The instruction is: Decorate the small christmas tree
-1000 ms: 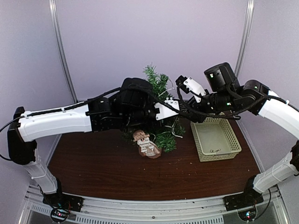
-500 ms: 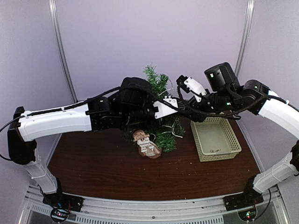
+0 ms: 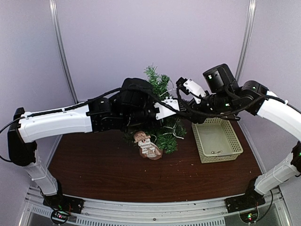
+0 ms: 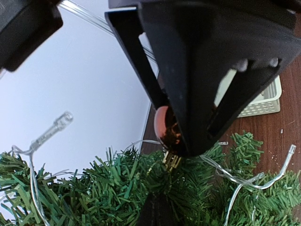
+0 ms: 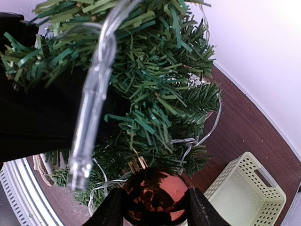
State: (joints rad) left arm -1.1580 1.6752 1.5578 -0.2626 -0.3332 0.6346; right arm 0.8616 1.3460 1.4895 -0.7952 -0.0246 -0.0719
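At the small christmas tree, right jaws clamp a red bauble; left jaws seemingly together.

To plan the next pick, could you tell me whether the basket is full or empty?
Nearly empty: the basket shows a bare floor except one small item near its front wall, too small to identify.

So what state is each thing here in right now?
small christmas tree: upright, light string draped on it.
red bauble: gripped, not yet hung.
right tool: closed on the red bauble.
left tool: shut, tip in the tree.
basket: upright, almost empty.
snowman figure: at the tree's foot.
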